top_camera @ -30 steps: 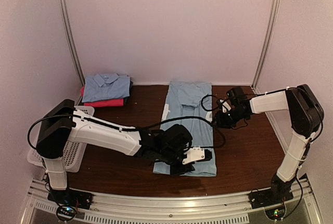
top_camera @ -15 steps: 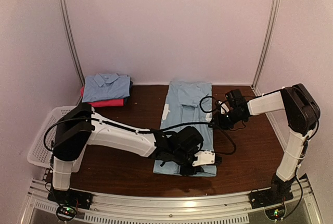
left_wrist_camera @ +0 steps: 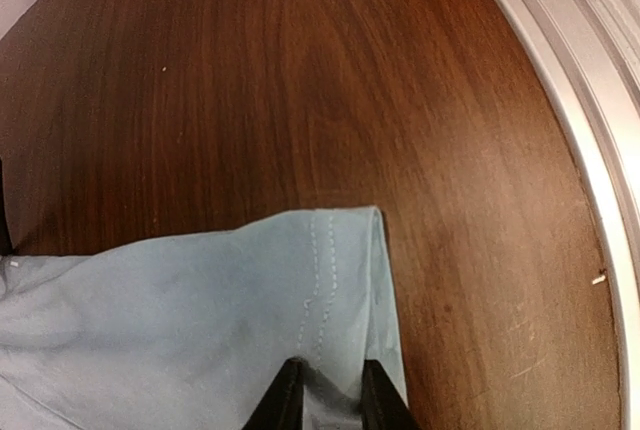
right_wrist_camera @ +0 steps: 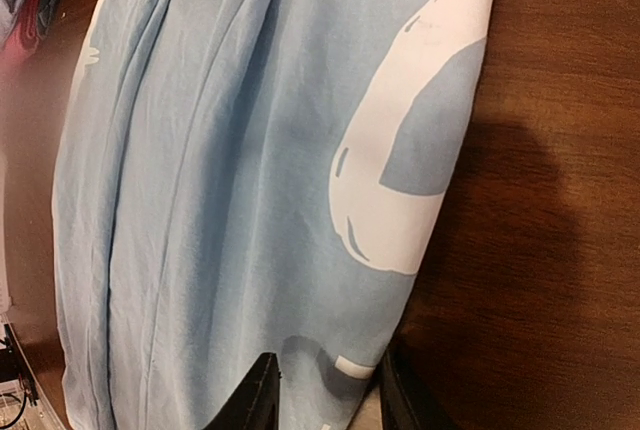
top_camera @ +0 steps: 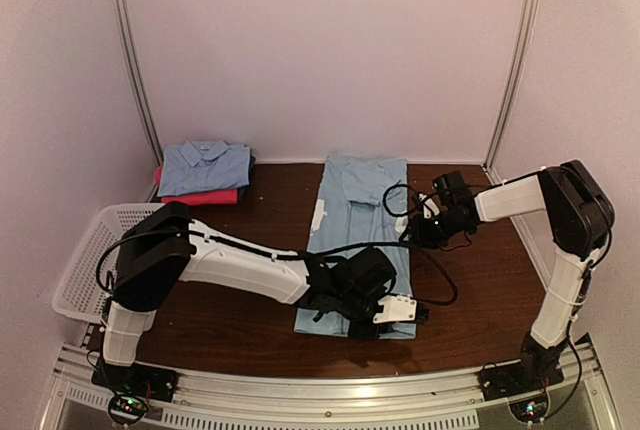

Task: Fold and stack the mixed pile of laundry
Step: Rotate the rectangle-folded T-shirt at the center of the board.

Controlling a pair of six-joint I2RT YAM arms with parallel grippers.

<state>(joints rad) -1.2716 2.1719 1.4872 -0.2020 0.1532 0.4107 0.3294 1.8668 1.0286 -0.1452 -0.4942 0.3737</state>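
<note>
Long blue shirt (top_camera: 360,215) laid lengthwise at centre of table (top_camera: 480,280), sides already folded in; cross-folds and stacking judged outstanding. Near hem corner between left gripper's closing fingers. Right gripper (right_wrist_camera: 325,390) set astride right edge; grip not determinable. One folded shirt (top_camera: 205,167) stacked on magenta cloth (top_camera: 200,197), far left.

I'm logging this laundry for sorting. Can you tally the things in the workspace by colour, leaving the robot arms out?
Light blue: 2, the folded shirt and the polo spread out flat
Red: 1, the cloth under the folded shirt
White: 1, the basket
Dark: 1, the other cloth in the folded stack
Total: 5
</note>
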